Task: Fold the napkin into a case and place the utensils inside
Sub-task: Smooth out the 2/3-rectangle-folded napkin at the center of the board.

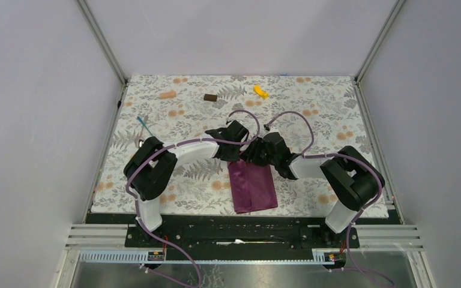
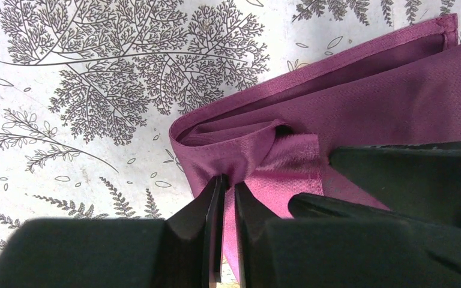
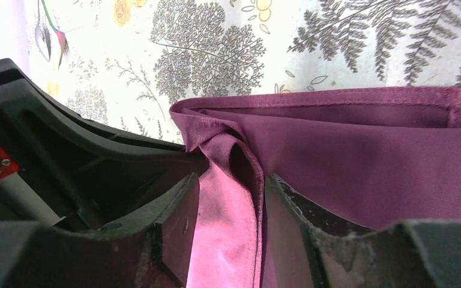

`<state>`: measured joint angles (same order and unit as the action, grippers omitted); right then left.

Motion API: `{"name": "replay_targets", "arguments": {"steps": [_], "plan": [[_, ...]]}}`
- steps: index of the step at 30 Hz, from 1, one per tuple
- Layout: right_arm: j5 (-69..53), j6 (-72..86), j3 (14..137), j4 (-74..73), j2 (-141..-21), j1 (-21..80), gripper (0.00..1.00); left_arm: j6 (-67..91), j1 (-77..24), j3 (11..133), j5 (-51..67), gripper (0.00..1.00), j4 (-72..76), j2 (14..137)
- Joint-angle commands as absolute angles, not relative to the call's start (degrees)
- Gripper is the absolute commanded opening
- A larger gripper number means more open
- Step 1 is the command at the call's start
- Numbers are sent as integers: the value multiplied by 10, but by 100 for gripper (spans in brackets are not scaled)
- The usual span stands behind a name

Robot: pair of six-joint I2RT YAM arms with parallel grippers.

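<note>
Plum cloth napkin (image 1: 253, 187) lies folded in a narrow strip, near-centre of the floral counter (image 1: 312, 108). Your left end effector (image 2: 229, 183) pinches a bunched corner; your right end effector (image 3: 231, 180) stands spread w/ cloth loose btwn. Pull now & the fold could drag open, since only one side grips.

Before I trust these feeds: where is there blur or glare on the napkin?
Left wrist: napkin sharp, sheen on the pinched fold, left fingers blurred at the bottom. Right wrist: napkin crisp, same sheen, right fingers softer lowest down. Top external: even light, no glare, napkin small.
</note>
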<state>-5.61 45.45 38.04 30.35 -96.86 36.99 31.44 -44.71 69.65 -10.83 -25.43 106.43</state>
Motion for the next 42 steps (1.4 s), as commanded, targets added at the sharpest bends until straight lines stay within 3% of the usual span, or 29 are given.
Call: {"name": "replay_targets", "arguments": {"steps": [1,5,10,15,19,24,35,42], "plan": [[-69,428,393,293,-947,354,53,311,-450,707,-109,17,-227,1065],[-96,439,397,297,-942,332,56,313,-449,690,-107,22,-211,1054],[-144,469,411,307,-941,315,42,313,-448,662,-101,28,-179,1036],[-167,479,438,303,-953,313,40,312,-445,648,-92,28,-163,1036],[-206,506,470,319,-1001,313,21,313,-444,627,-86,27,-136,1022],[-242,539,487,359,-1049,312,10,314,-444,615,-88,27,-130,1015],[-254,543,474,391,-1085,314,7,315,-443,603,-84,29,-116,1013],[-253,479,468,406,-1129,285,7,313,-441,603,-62,40,-123,993]]}}
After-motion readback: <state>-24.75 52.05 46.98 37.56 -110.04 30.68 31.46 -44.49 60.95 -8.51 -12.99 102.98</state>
